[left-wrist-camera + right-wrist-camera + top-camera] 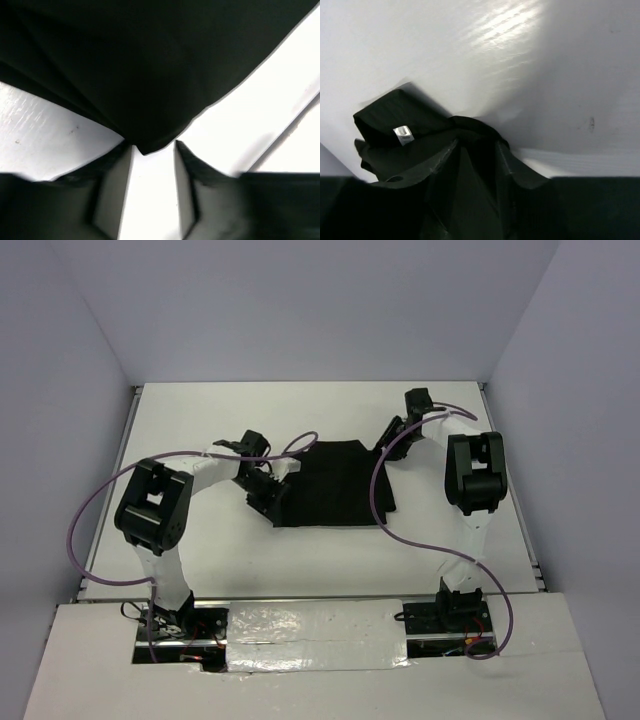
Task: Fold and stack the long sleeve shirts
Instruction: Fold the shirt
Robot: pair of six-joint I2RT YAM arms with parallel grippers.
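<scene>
spreading across most of the overhead view, the white table (200, 420) carries everything, with a crinkled silver strip (320, 635) along its near edge between the two arm bases. the black long sleeve shirt (335, 485) lies near the middle of the table, gathered into a roughly square, flat bundle. the left arm (155, 505) bends in from the left and reaches the bundle's left edge; the right arm (475, 475) bends in from the right and reaches its far right corner. a purple cable (85, 515) loops out from the left arm, and another (378, 500) hangs from the right arm across the right part of the cloth. the left tool (154, 146) sits low over the table with its fingers (117, 185) spread; a pointed corner of the shirt ends just at the tips, and bare white table shows through the gap, so it pinches nothing. the right tool (476, 145) has its fingers (445, 172) standing apart too, but black cloth fills the gap between them, and whether they press on it or only straddle it i cannot tell. just left of that tool, in the right wrist view, a folded lump of fabric bears a small white square tag (403, 135), tilted on its upper face.
</scene>
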